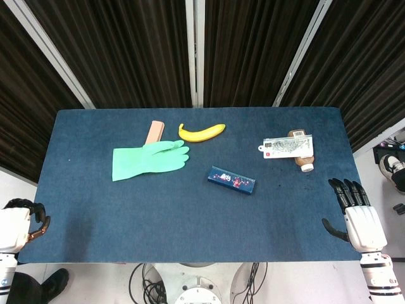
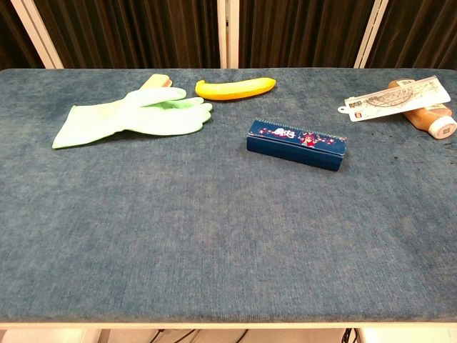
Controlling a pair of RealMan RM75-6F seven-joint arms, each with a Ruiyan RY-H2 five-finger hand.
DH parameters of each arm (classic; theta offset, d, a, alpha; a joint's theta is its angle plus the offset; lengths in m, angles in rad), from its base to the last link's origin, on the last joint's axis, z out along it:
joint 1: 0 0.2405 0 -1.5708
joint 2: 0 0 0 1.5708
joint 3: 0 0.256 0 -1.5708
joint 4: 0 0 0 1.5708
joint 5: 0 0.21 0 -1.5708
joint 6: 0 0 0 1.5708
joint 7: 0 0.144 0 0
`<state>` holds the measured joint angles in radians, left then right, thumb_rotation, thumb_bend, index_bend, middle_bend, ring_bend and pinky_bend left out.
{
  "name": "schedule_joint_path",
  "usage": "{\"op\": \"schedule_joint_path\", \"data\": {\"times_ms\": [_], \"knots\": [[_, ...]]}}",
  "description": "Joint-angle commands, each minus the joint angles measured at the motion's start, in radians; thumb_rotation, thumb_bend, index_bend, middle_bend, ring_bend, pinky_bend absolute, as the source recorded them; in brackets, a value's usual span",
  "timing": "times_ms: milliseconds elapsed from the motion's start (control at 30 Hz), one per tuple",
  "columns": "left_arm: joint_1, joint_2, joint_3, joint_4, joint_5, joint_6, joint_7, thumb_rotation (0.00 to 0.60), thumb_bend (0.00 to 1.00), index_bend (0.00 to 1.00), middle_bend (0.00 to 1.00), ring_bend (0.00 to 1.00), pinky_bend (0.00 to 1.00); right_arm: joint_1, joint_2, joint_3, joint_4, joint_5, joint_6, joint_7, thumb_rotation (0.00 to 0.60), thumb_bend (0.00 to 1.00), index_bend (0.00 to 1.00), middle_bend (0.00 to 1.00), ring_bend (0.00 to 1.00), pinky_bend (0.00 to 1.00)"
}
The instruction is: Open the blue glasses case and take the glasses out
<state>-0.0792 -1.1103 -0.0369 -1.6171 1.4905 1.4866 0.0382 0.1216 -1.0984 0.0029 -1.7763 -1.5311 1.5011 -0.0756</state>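
Observation:
The blue glasses case point(image 1: 231, 180) point(image 2: 297, 144) lies closed on the dark blue table, a little right of the middle, with a printed picture on its lid. No glasses show. My left hand point(image 1: 18, 221) hovers at the table's near left corner with its fingers curled in and nothing in them. My right hand point(image 1: 355, 211) hovers at the near right edge, fingers spread, holding nothing. Both hands are far from the case. The chest view shows neither hand.
A green rubber glove point(image 1: 148, 159) point(image 2: 133, 116) lies left of the case, with a tan bar point(image 1: 154, 132) and a banana point(image 1: 202, 132) point(image 2: 235, 88) behind it. At the far right a brown bottle point(image 1: 303, 156) point(image 2: 429, 116) lies under a packaged item point(image 1: 288, 147).

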Motion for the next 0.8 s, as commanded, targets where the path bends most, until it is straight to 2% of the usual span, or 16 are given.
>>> {"op": "schedule_joint_path", "data": {"times_ms": [33, 467, 667, 800], "knots": [[0.0, 0.0, 0.0, 0.0, 0.0, 0.0, 0.0, 0.6, 0.37, 0.66, 0.67, 0.43, 0.34, 0.0, -0.001, 0.003, 0.0, 0.0, -0.004, 0.0, 0.6, 0.2, 0.0, 0.1, 0.0, 0.0], [0.0, 0.0, 0.0, 0.0, 0.0, 0.0, 0.0, 0.6, 0.37, 0.66, 0.67, 0.43, 0.34, 0.007, -0.005, 0.014, 0.0, 0.006, -0.043, 0.007, 0.6, 0.2, 0.0, 0.11, 0.0, 0.0], [0.0, 0.001, 0.001, -0.001, 0.0, 0.0, -0.002, 0.6, 0.37, 0.66, 0.67, 0.43, 0.34, 0.068, -0.019, 0.03, 0.001, 0.058, -0.172, 0.012, 0.6, 0.2, 0.0, 0.16, 0.0, 0.0], [0.0, 0.001, 0.001, 0.0, 0.001, -0.001, -0.002, 0.6, 0.37, 0.66, 0.67, 0.43, 0.34, 0.139, -0.07, 0.075, 0.018, 0.128, -0.274, -0.01, 0.6, 0.2, 0.0, 0.16, 0.0, 0.0]]}}
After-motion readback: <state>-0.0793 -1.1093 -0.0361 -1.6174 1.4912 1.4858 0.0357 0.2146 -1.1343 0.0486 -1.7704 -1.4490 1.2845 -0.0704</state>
